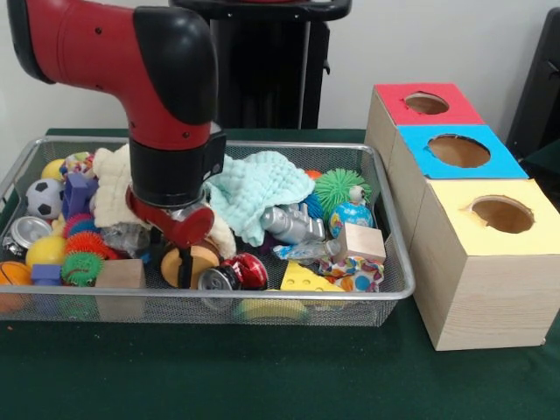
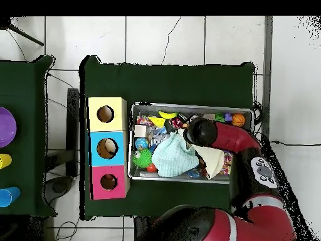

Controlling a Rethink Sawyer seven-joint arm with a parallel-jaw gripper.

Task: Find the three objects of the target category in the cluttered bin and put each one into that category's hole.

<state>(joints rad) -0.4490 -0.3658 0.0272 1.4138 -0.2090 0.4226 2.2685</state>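
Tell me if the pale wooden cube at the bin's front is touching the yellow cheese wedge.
Apart. The front view shows the pale wooden cube sitting up and behind the yellow cheese wedge, with patterned clutter visible between them.

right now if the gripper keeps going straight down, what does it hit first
Probably the tan-orange round block, which lies right beneath the gripper in the wire bin. Depth is unclear from the front; the clear plastic piece beside it could be touched first.
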